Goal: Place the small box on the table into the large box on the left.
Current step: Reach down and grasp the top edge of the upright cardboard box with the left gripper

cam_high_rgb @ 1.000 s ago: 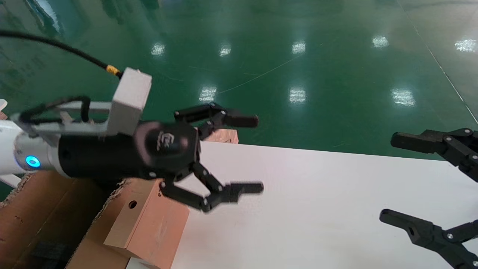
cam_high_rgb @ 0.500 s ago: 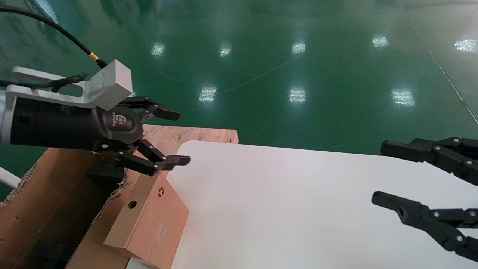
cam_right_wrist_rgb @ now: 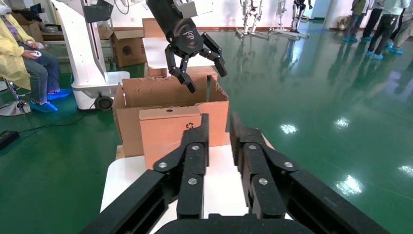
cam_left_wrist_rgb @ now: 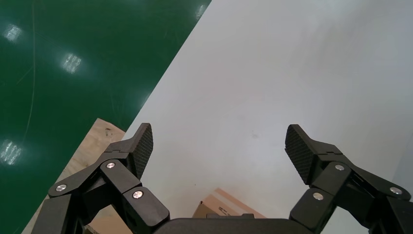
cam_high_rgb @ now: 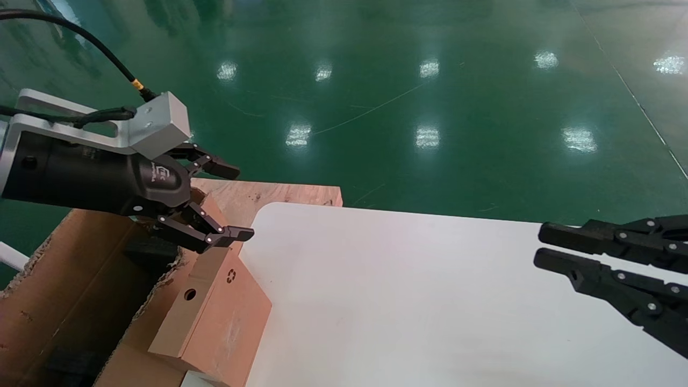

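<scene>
At nine o'clock in the head view, the left tool hangs with its fingers spread wide and nothing between them, above the small box. That small box leans against the outer wall of the large box, at the edge of the white tabletop. At three o'clock, the right tool hovers over the tabletop, fingers narrowly parted.

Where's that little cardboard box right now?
In the head view the small box sits at the table's left edge, leaning against the large box, below the empty left gripper.
</scene>
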Robot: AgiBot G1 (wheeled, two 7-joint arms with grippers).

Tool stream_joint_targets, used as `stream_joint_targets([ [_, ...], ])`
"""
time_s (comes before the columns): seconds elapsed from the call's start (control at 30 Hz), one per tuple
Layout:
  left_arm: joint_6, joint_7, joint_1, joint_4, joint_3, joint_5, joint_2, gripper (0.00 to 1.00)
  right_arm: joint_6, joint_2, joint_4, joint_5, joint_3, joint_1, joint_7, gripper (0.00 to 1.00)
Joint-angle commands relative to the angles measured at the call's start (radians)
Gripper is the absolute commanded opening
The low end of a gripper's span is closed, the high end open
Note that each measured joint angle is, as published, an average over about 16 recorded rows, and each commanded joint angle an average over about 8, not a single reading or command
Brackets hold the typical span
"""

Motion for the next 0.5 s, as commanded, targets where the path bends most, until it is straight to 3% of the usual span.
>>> stream_joint_targets([
  [0.03,-0.003,0.003,0.000,0.003,0.003,-0.006,-0.001,1.00,0.000,0.000,0.000,0.000,0.000,0.000,0.000,0.00],
  [0.27,-0.013,-0.030,-0.052,0.017,0.057,0.053,0.053,1.00,0.000,0.000,0.000,0.000,0.000,0.000,0.000,0.00],
  [0.5,0.005,-0.253,-0.179,0.014,0.222,0.238,0.137,1.00,0.000,0.000,0.000,0.000,0.000,0.000,0.000,0.00],
])
